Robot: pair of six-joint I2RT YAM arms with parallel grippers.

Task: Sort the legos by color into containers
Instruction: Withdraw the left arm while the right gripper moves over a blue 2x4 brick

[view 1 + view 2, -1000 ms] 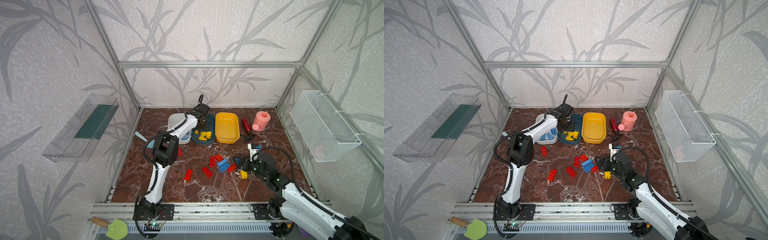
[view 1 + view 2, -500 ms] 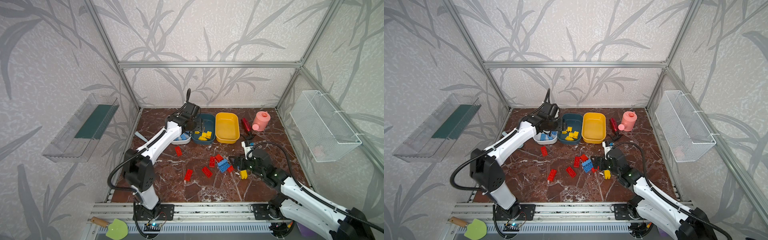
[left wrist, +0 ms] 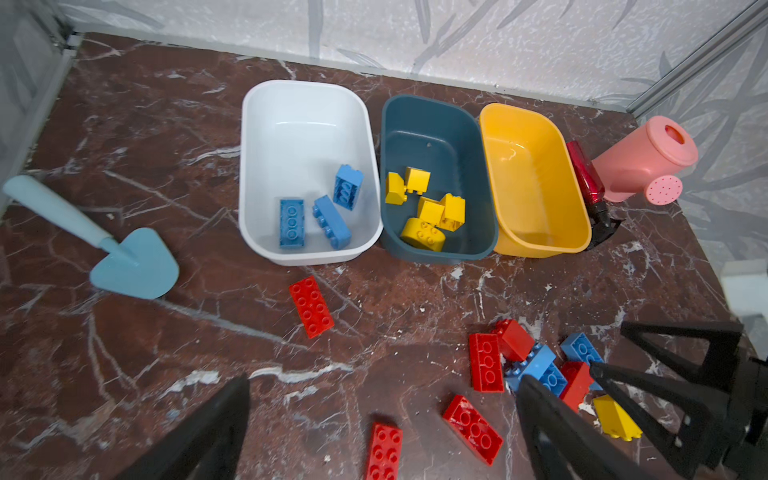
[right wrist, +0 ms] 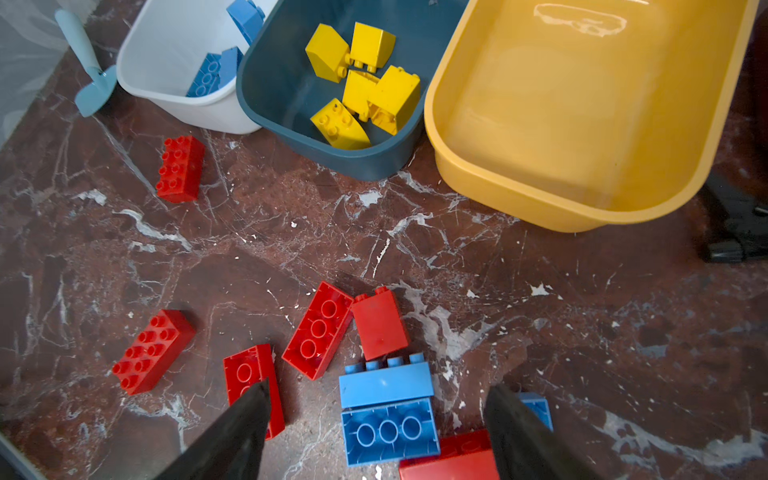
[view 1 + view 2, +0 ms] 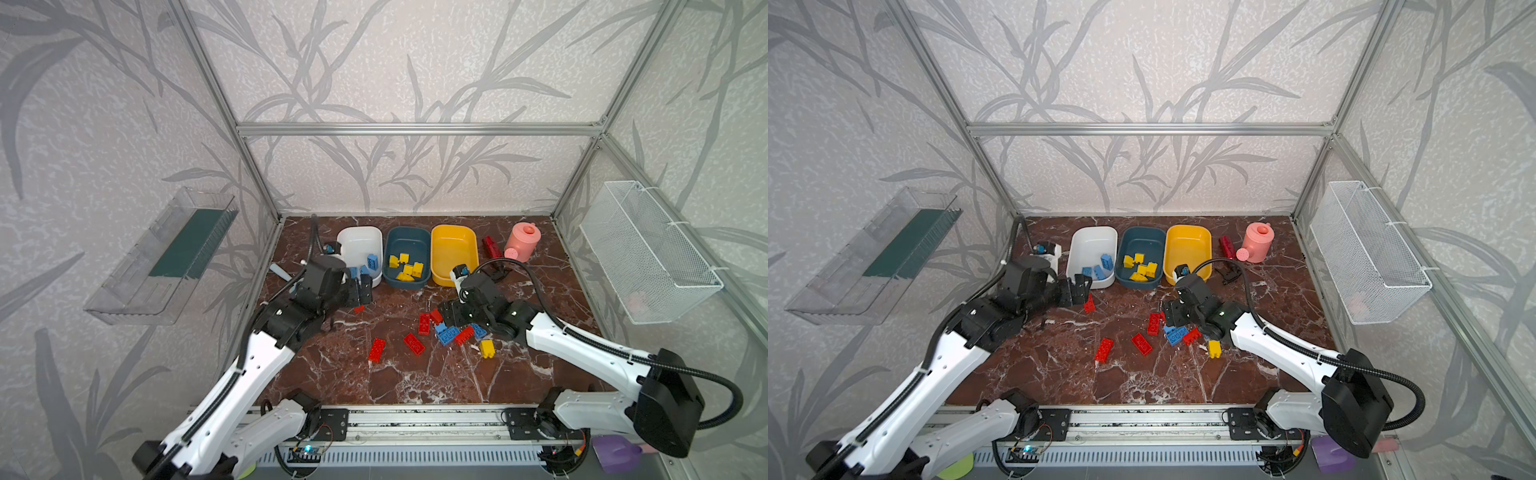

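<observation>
Three containers stand in a row at the back. The white tub (image 5: 359, 245) holds three blue legos (image 3: 291, 222), and the teal tub (image 5: 407, 241) holds several yellow legos (image 3: 432, 208). Nothing lies in the yellow tub (image 5: 453, 249). Red legos (image 5: 414, 344), blue legos (image 5: 446, 334) and one yellow lego (image 5: 487, 348) lie loose on the floor. My left gripper (image 5: 359, 291) hangs open and empty just in front of the white tub, above a red lego (image 5: 1089, 303). My right gripper (image 4: 379, 386) is open, its fingers on either side of two blue legos (image 4: 388, 409).
A pink watering can (image 5: 523, 241) and a red cylindrical tool (image 5: 491, 246) stand right of the yellow tub. A light blue toy shovel (image 3: 129, 266) lies left of the white tub. A wire basket (image 5: 648, 253) and a clear tray (image 5: 166, 253) hang on the side walls.
My left gripper swung from over the teal tub, past the white tub, up and back to high above the floor in front of it, and opened wider. My right gripper shifted toward the blue legos and narrowed slightly.
</observation>
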